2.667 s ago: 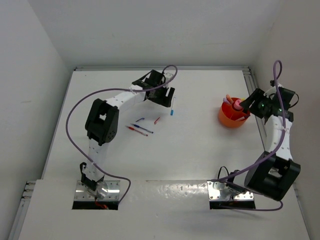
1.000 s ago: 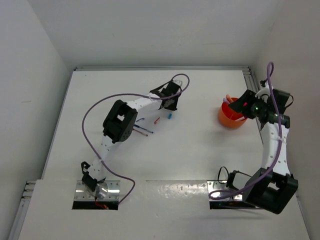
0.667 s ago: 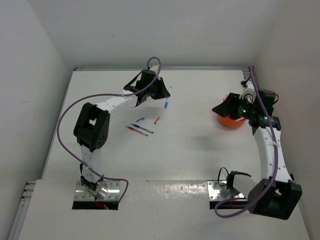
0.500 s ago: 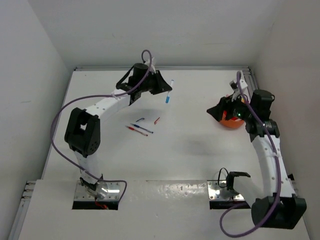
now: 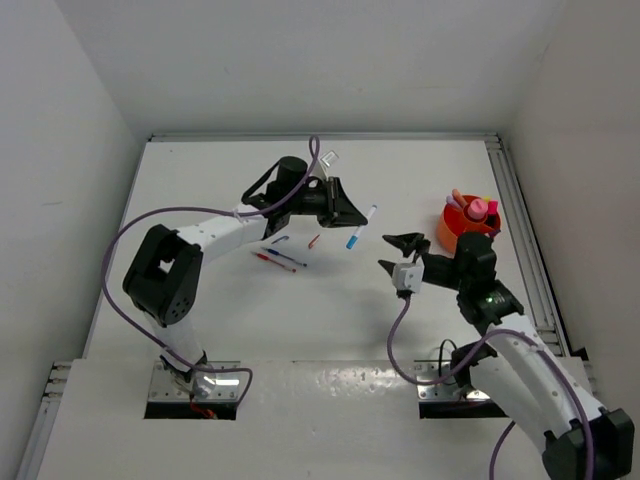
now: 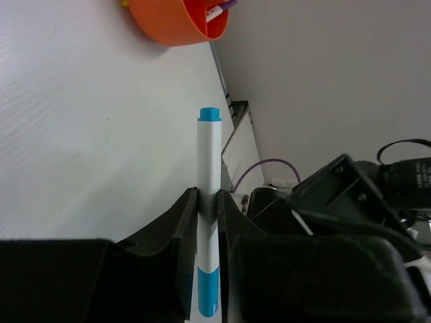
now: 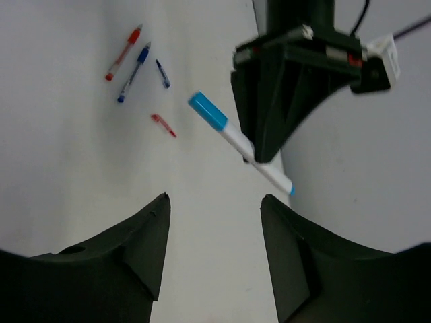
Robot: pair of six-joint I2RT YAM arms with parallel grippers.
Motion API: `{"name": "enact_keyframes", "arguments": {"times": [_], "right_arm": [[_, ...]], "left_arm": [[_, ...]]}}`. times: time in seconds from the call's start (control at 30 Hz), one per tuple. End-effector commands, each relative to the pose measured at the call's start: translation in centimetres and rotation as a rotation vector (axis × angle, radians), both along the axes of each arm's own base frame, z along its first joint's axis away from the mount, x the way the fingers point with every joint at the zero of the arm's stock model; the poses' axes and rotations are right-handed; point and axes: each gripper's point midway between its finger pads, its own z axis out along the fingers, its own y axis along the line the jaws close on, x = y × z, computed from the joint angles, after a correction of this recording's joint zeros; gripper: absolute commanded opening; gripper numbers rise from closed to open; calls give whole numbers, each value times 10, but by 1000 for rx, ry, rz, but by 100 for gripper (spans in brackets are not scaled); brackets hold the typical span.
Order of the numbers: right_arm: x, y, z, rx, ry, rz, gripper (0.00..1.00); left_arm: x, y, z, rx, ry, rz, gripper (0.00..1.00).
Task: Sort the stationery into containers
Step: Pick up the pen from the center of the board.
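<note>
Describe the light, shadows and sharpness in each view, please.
Top external: even soft light, no hard shadows on the table. Left wrist: the marker is sharp, the left tool holding it nearly black. Right wrist: its own fingers look dark and soft-edged, the pens clear.

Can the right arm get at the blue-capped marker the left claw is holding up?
Probably yes. The right claw stands open, facing the marker, with nothing between them. The left claw grips it mid-barrel, so both ends stick out free.
</note>
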Motion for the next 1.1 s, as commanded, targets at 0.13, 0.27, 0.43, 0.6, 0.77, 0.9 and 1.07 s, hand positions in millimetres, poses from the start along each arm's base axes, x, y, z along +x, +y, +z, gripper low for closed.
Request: {"name": "enact_keyframes", "arguments": {"times": [0.13,0.27,0.43,0.6,0.77,0.9,1.07], "right_arm": [[-18,45,10,-56,-373,244,55],[-23,58,1,-95,-445,290,54],[-16,68,1,-107,-536,248,54],[-11,77,2,-120,-560,232,53],[-1,79,3,-140,-578,197,47],[2,81,3,-157,-584,200,30],[2,80,5,-141,-607,184,7]], "left_arm": [[-13,-9,25,-83,-18,-42,0],[-15,-9,19,-76,2,-38,0],[-17,-9,15,-74,21,-43,0],[-24,-14,12,-70,26,-60,0],[-28,-19,12,-67,18,-71,0],[-29,-20,10,-63,20,-65,0],[-27,-19,13,-65,10,-52,8]]}}
